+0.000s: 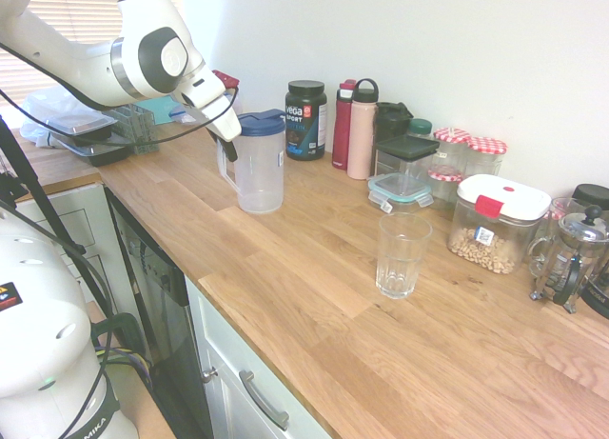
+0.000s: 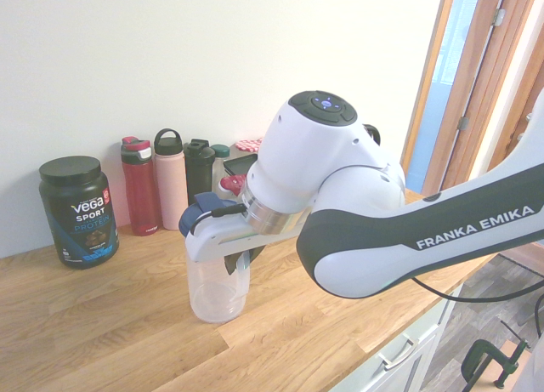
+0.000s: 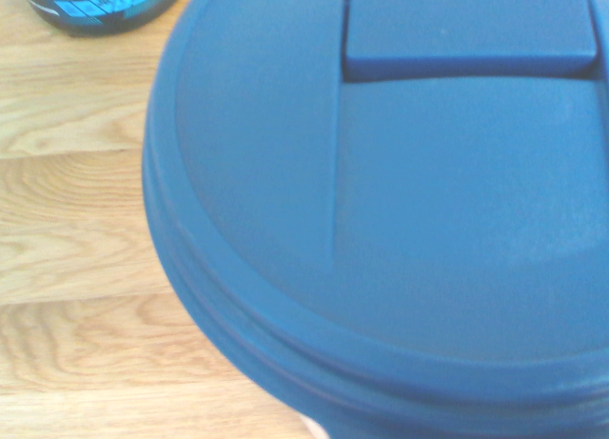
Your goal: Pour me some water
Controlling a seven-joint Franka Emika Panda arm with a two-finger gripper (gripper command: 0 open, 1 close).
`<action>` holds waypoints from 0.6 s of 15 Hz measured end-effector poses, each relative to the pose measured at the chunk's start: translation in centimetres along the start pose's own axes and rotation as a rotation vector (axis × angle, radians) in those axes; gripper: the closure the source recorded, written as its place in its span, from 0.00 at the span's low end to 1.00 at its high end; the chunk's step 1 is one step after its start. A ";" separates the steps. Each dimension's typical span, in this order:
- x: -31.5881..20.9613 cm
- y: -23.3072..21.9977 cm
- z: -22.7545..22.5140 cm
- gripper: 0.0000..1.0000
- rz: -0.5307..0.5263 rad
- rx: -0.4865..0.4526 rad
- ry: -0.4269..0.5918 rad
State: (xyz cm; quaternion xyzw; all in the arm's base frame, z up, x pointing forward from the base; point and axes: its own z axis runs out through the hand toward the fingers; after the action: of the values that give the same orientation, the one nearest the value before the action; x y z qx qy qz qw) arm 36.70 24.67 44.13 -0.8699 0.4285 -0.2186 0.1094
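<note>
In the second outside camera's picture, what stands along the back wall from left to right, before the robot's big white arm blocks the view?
Black protein tub → dark red bottle → pink bottle → black bottle.

Even, soft daylight fills both exterior views, with the slatted window blind (image 1: 67, 20) glowing overexposed and only faint shadows on the pale wooden countertop (image 1: 314, 268). The wrist view is soft and out of focus across the round blue plastic lid (image 3: 400, 210).
</note>
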 end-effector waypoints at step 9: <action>-0.9 5.4 -1.0 0.00 -0.086 -0.078 -0.031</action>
State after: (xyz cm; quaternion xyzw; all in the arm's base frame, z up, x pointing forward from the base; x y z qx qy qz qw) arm 32.03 22.11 42.70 -0.8944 0.3971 -0.1926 0.0727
